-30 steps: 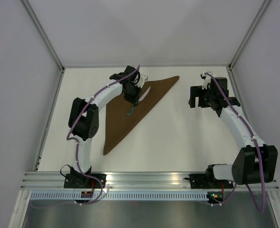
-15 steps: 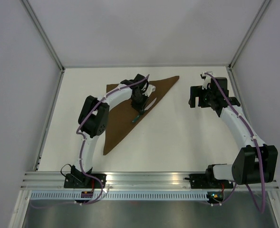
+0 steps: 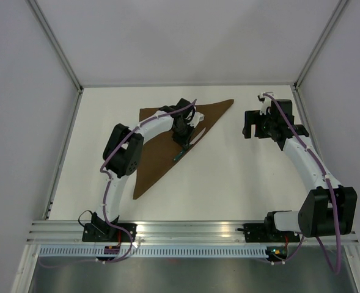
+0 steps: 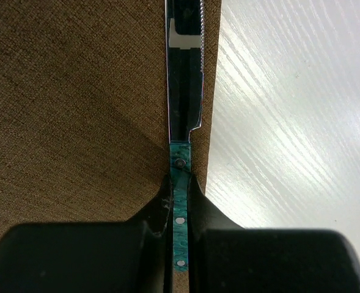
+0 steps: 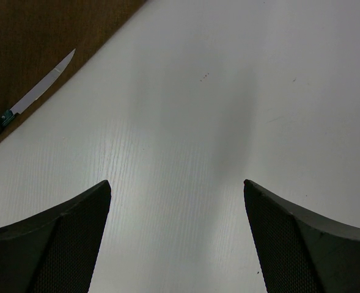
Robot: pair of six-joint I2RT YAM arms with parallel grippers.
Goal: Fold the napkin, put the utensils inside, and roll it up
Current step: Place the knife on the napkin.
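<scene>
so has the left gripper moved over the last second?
Yes. The left gripper, shut on the knife, has shifted right, away from the table's left edge, and slightly toward the near side.

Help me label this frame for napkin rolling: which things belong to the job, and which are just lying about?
Job: napkin, folded into a triangle; teal-handled knife at its edge; left tool, shut on the knife.
Not the job: no stray items seen; just the table and the open right tool.
</scene>
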